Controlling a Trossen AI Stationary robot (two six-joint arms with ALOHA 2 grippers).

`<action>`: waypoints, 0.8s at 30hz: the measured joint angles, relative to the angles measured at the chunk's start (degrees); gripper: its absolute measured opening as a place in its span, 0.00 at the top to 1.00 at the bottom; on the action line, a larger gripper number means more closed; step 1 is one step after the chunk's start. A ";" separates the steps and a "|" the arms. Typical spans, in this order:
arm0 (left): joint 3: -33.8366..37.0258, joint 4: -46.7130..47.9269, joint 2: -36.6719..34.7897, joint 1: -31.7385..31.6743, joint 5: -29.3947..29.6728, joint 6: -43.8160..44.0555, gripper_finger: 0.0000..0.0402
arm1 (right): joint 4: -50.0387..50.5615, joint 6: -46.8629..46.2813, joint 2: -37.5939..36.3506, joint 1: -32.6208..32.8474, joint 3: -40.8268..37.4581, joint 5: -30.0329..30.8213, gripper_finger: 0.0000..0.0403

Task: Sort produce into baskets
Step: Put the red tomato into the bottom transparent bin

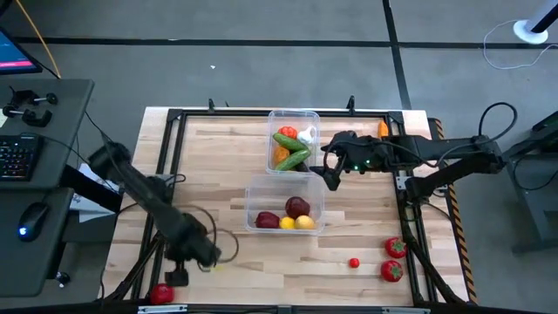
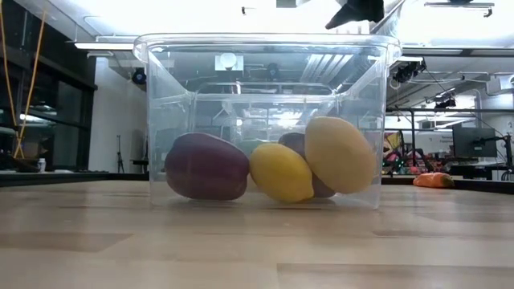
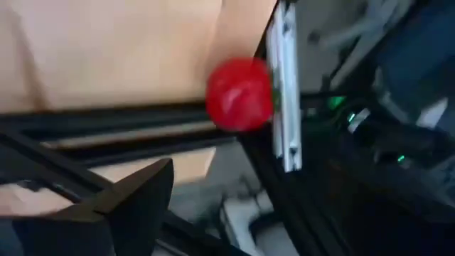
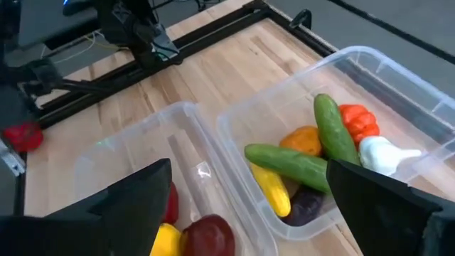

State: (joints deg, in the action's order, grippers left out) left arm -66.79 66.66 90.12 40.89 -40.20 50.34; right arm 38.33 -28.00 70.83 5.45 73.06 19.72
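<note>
We note the main risk at the left pincer (image 1: pixel 177 277): it hangs over the near left corner of the pale wooden desk (image 1: pixel 218 166) with its jaws spread wide and nothing between them, and the small round red tomato (image 1: pixel 161 294) it faces sits at the very edge, against the black metal frame rail (image 3: pixel 142 121). In the left wrist view that tomato (image 3: pixel 239 94) lies ahead of the fingers, apart from them and not between them; a descent that catches its side could roll it off the desk or wedge it against the rail, and a finger could strike the rail itself. The right pincer (image 1: pixel 332 166) hovers between the two clear rectangular plastic tubs, jaws wide and empty; the far tub (image 1: pixel 293 118) holds green cucumbers (image 4: pixel 313 153), an orange pepper (image 4: pixel 301 140), a red tomato-like piece, white garlic (image 4: pixel 380 155) and a yellow piece, all lying below and ahead of the fingers without contact. The near tub (image 1: pixel 261 187) holds dark red apples (image 1: pixel 297 207) and a yellow lemon and a larger tan-yellow oval piece. We judge a second risk here: moving off low could clip a tub rim and shift it. Three loose red pieces (image 1: pixel 394 248) remain on the desk near the right edge, well apart from either pincer, and an orange carrot (image 1: pixel 382 129) lies by the far rail beside the right arm; sweeping the arm could knock it away.
</note>
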 joint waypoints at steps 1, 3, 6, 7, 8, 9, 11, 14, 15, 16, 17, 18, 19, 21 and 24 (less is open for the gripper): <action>0.74 -0.81 1.46 0.49 -1.65 -0.49 0.15 | 0.11 0.02 0.01 0.00 0.00 -0.25 0.09; 2.12 -2.18 4.60 1.10 -4.96 -0.88 0.15 | 0.15 0.02 0.04 0.02 0.00 -0.58 0.09; 3.78 -2.31 9.05 1.57 -9.15 -0.93 0.15 | 0.15 -0.01 0.04 0.04 0.00 -2.04 0.09; 4.38 -2.29 10.41 1.67 -10.30 -0.93 0.15 | 0.22 0.00 0.04 0.10 0.00 -2.69 0.09; 4.79 -2.23 11.82 1.83 -11.27 -0.90 0.15 | 0.35 -0.01 0.04 0.17 0.00 -3.28 0.09; 5.11 -2.24 12.94 2.01 -12.00 -0.61 0.15 | 0.45 0.02 0.04 0.17 0.00 -3.71 0.09; 5.25 -2.06 14.90 2.37 -13.53 0.61 0.15 | 0.70 -0.25 0.04 0.17 0.00 -4.44 0.09; 5.25 -2.67 16.75 2.90 -17.27 3.18 0.15 | 1.65 -0.42 0.07 0.17 0.00 -5.63 0.09; 5.25 -3.45 16.98 3.11 -17.74 4.18 0.15 | 1.89 -0.43 0.07 0.20 0.00 -5.81 0.09; 5.24 -4.55 16.99 3.25 -18.05 5.15 0.15 | 2.16 -0.42 0.07 0.20 0.00 -5.83 0.09; 5.20 -5.60 16.97 3.49 -18.19 6.32 0.15 | 2.53 -0.42 0.07 0.20 0.00 -5.83 0.09; 5.20 -6.87 16.93 3.60 -18.28 7.78 0.15 | 2.80 -0.42 0.07 0.20 0.00 -5.83 0.09; 5.21 -8.51 16.90 3.80 -18.45 9.38 0.15 | 2.93 -0.43 0.07 0.20 0.00 -5.83 0.09; 5.21 -12.36 16.88 4.27 -19.07 12.39 0.15 | 3.06 -0.43 0.07 0.20 0.00 -5.83 0.09; 5.21 -17.72 16.88 5.29 -19.26 17.81 0.15 | 3.07 -0.44 0.07 0.20 0.00 -6.53 0.09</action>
State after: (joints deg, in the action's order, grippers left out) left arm -61.58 48.94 107.00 46.18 -59.46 68.15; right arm 41.40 -28.45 70.89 5.65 73.06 13.19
